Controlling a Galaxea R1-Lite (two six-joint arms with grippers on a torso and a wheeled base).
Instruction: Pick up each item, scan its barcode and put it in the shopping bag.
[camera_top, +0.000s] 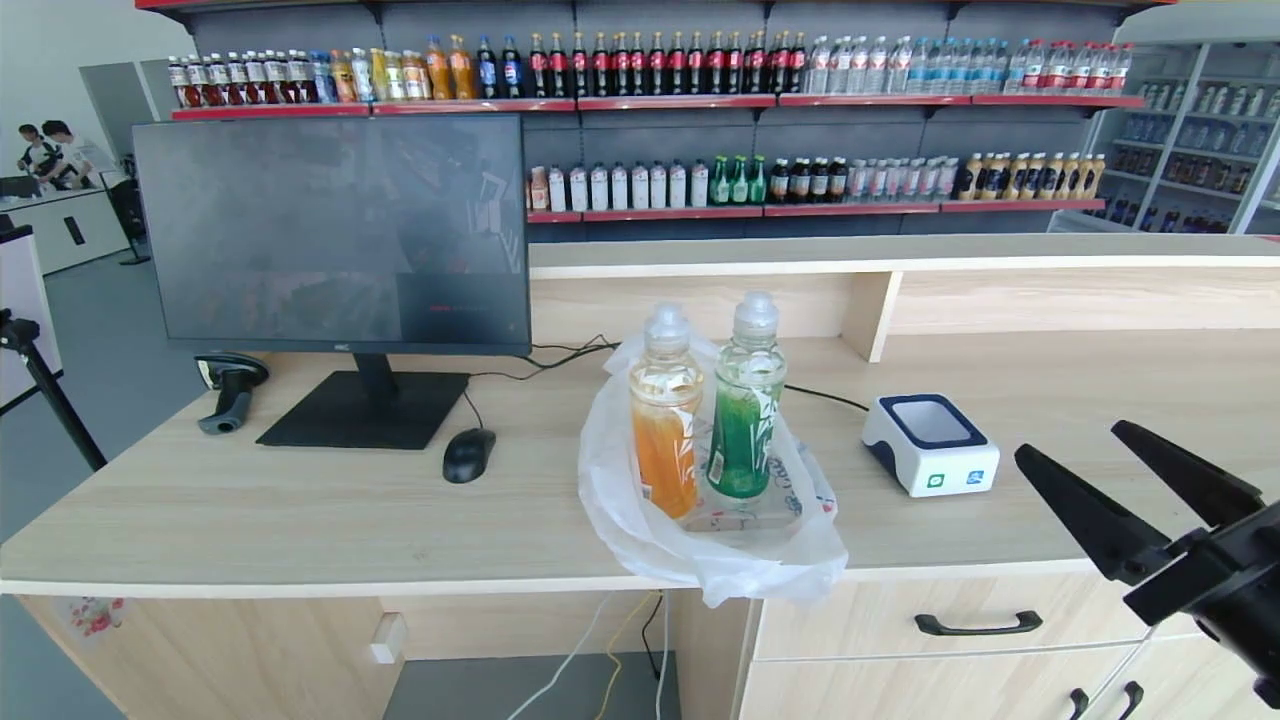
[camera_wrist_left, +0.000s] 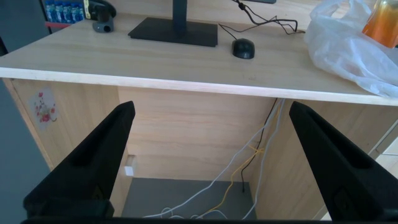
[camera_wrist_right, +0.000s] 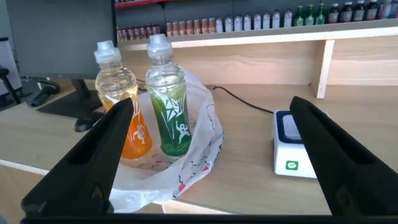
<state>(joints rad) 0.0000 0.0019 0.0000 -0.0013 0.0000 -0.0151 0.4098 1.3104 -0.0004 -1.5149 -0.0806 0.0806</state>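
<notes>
1. Orange bottle (camera_top: 663, 430) and green bottle (camera_top: 745, 420): upright, side by side, very close together, in the middle of the worktop (camera_top: 250, 510).
2. Both inside the low folds of the shopping bag (camera_top: 610, 490), with thin white plastic slumped around their bases and hanging a little over the front edge. Hard to tell if truly inside the bag's mouth or just standing on top of it.
3. White scanner (camera_top: 930, 445) at 3 o'clock from the bag, near but not touching. Mouse (camera_top: 468, 455) at 9 o'clock.
4. Right tool (camera_top: 1070, 442): fingers wide apart, holding nothing, at 4 o'clock from the bottles, past the scanner.
5. Left tool (camera_wrist_left: 211, 109): fingers wide apart too, holding nothing, out in front of the worktop's front edge, well apart from the bottles.
6. Bottles likely plastic, smooth, round and a bit slippery at the label. Part full, so fairly heavy low down and able to slosh. Tall and thin, so easy to knock over.
7. Best to grab around the middle of the body, on the wide part under the neck, not by the cap. Squeeze firmly but gently, since soft plastic may dent.
8. Bag very light, soft and floppy. Likely to slide or lift along with a bottle, so lift slowly and straight up.
</notes>
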